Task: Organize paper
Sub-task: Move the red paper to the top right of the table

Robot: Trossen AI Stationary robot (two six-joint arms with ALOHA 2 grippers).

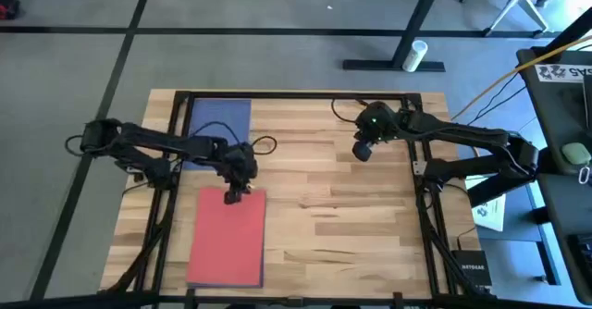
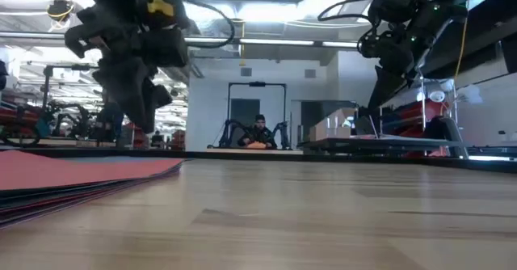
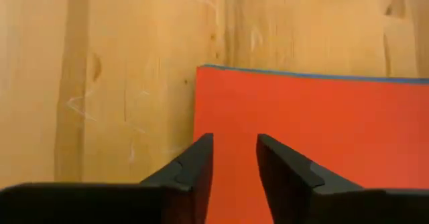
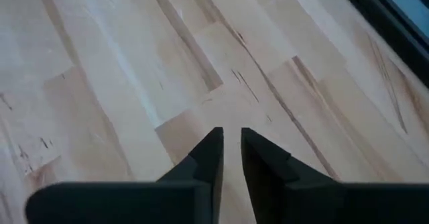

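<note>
The left gripper (image 1: 233, 195) hangs over the far short edge of the top red rectangular paper sheet (image 1: 228, 237), its two dark fingers (image 3: 196, 172) parted by a narrow gap with nothing between them, tips pointing down at the sheet near its far corner. That red sheet caps a neat stack lying at the near left of the pale wooden plank table (image 1: 351, 216); a thin blue edge peeks out along its far side in the left wrist view, and the low view shows several layers fanned slightly at the stack's side. Farther back on the left lies a separate blue rectangular paper sheet (image 1: 222, 122), partly under the left arm. The right gripper (image 1: 362, 151) waits above bare wood toward the table's far right, well apart from any paper, its fingers also slightly apart and empty. These sheets should be very light, limp and slick against each other, so a push on top likely drags only the top one, while a pinch needs an edge lifted free. The best hold looks like a short edge or a corner, ideally slid to overhang the table edge, gripped gently to avoid creasing
</note>
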